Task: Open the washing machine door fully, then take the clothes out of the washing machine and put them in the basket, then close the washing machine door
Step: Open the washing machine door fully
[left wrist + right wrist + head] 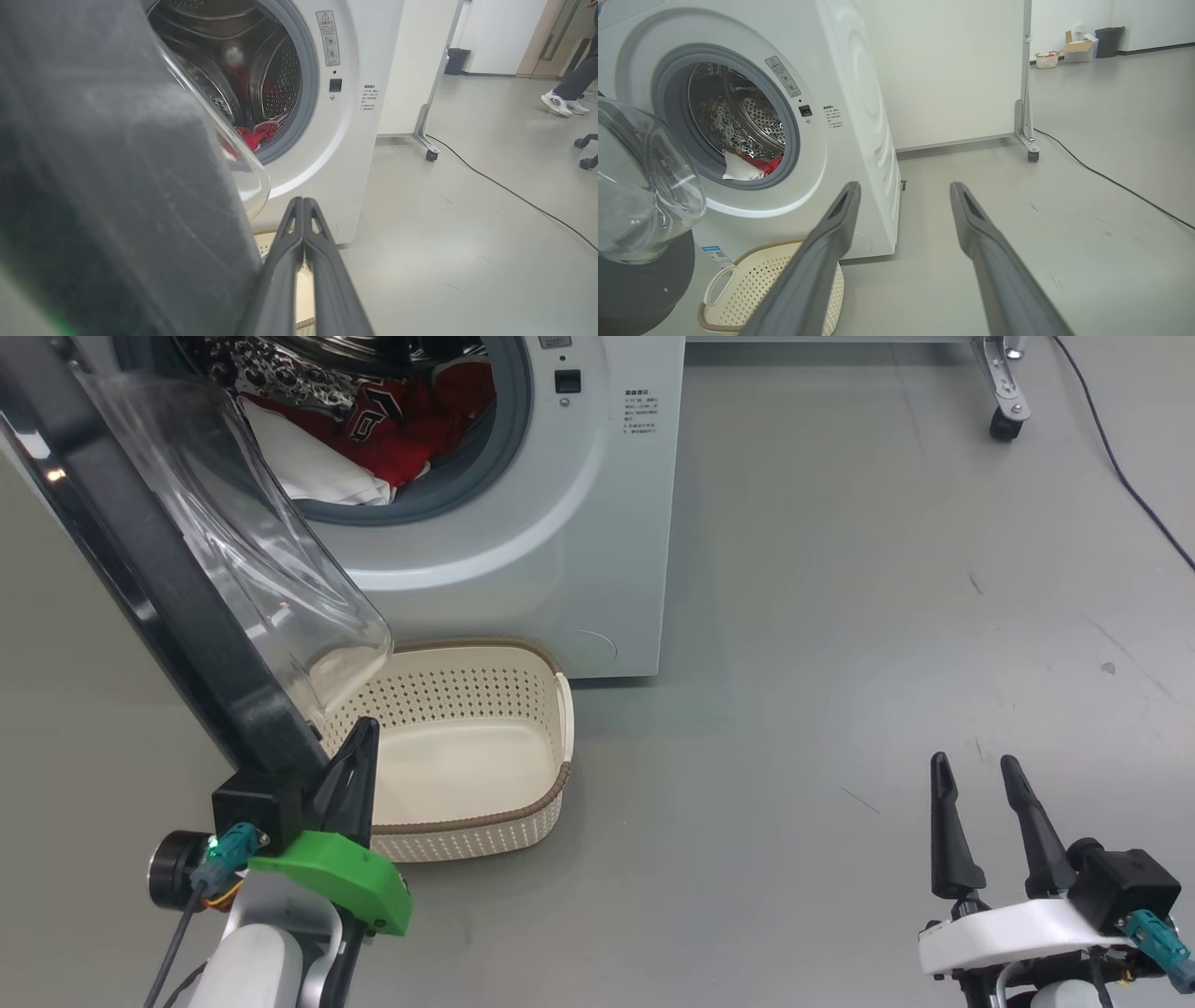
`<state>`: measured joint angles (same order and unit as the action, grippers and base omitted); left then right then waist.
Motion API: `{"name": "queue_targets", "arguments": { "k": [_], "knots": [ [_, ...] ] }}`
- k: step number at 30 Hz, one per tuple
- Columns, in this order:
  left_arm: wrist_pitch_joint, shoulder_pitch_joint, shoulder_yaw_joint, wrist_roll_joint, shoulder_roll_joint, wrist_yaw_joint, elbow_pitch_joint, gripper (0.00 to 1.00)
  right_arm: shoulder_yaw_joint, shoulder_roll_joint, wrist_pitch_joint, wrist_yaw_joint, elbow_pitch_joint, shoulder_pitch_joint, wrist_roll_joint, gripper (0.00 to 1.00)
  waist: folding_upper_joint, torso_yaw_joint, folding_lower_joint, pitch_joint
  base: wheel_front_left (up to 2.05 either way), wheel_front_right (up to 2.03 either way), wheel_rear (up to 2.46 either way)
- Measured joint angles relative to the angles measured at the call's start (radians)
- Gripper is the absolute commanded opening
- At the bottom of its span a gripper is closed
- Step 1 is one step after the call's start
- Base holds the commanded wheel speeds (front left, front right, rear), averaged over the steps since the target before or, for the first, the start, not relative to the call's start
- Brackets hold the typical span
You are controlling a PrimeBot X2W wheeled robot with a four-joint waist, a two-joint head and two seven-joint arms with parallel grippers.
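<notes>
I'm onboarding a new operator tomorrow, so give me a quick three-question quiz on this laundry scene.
1. True or false: the cream perforated plastic basket is empty.
2. Which hand is shut? A) left B) right C) both
3. What lies inside the large white front-loading washing machine?
Key: 1 true. 2 A: the left hand has its fingers pressed together; the right hand stands open. 3 Red and white clothes.
</notes>
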<state>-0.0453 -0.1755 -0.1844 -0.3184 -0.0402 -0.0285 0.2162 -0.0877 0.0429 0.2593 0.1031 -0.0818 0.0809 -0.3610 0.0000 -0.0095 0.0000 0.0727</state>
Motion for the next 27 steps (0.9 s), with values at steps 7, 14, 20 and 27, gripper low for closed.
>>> {"name": "queue_targets", "arguments": {
  "k": [7,14,20,27],
  "knots": [
    [-0.010,-0.008,-0.008,-0.007,0.006,0.000,0.031,0.00,0.019,-0.001,0.000,0.000,0.005,-0.001,0.012,1.00,0.0000,0.032,0.0000,0.002,0.00,0.00,0.00],
    [-0.028,-0.009,-0.010,-0.016,0.007,0.000,0.056,0.00,0.018,-0.001,0.000,0.001,0.000,-0.001,0.015,1.00,0.0000,0.074,0.0000,-0.006,0.00,0.00,0.00],
    [-0.037,-0.009,-0.003,-0.017,0.007,0.000,0.076,0.00,0.015,-0.001,0.000,0.002,-0.003,0.000,0.023,1.00,0.0000,0.119,0.0000,-0.012,0.00,0.00,0.00],
    [-0.053,-0.009,0.024,-0.030,0.007,0.005,0.088,0.00,0.006,-0.001,0.000,0.009,-0.007,0.000,0.023,1.00,0.0000,0.175,0.0000,-0.012,0.00,0.00,0.00]
  ]
}}
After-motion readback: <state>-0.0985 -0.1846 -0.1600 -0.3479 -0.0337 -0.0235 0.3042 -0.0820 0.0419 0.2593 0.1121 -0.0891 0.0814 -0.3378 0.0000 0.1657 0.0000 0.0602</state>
